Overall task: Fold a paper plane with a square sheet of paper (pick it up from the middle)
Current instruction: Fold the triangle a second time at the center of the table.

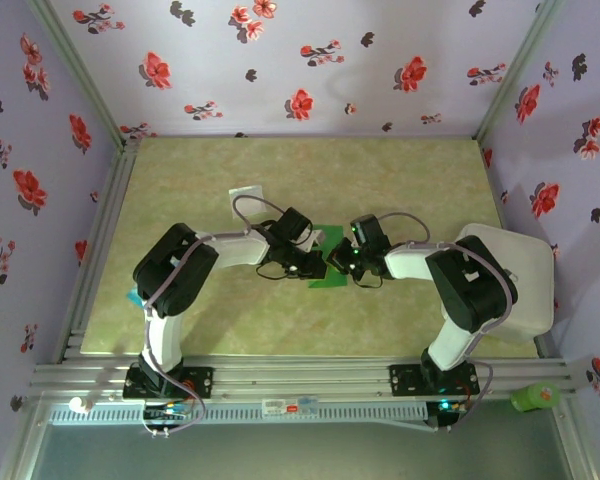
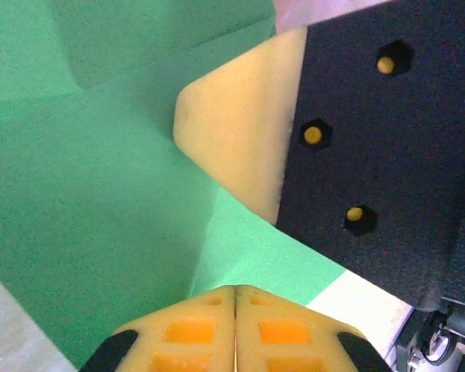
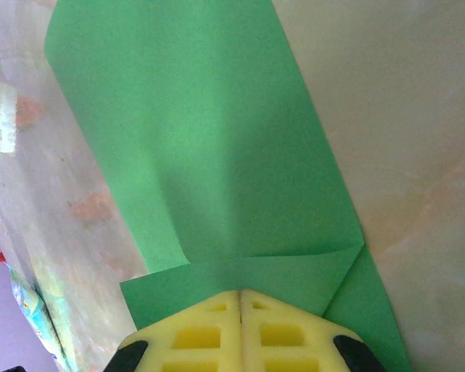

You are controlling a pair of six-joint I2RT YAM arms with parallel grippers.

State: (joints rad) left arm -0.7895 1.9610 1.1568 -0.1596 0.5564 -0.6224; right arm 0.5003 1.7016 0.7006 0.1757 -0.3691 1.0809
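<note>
Left gripper [image 2: 235, 298]: closed together, on green sheet [image 2: 101, 194], table [image 1: 180, 200] middle.
Right gripper [image 3: 240, 302]: closed together.
Risk: sheet slides under pressing, folds crooked.

Left arm [image 1: 175, 275] and right arm [image 1: 467, 290]: white links, bulky black joint housings, grey looping cables [image 1: 236, 205]. Yellow fingers [image 2: 186, 314] bear rectangular recesses; the black plate [image 2: 372, 139] at upper right carries three yellow-centred hexagonal screws [image 2: 313, 135].

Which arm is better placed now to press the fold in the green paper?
Probably right: the right gripper, shut, has its tips at the folded flap of the green paper. The left gripper, also shut, is at its edge.
</note>
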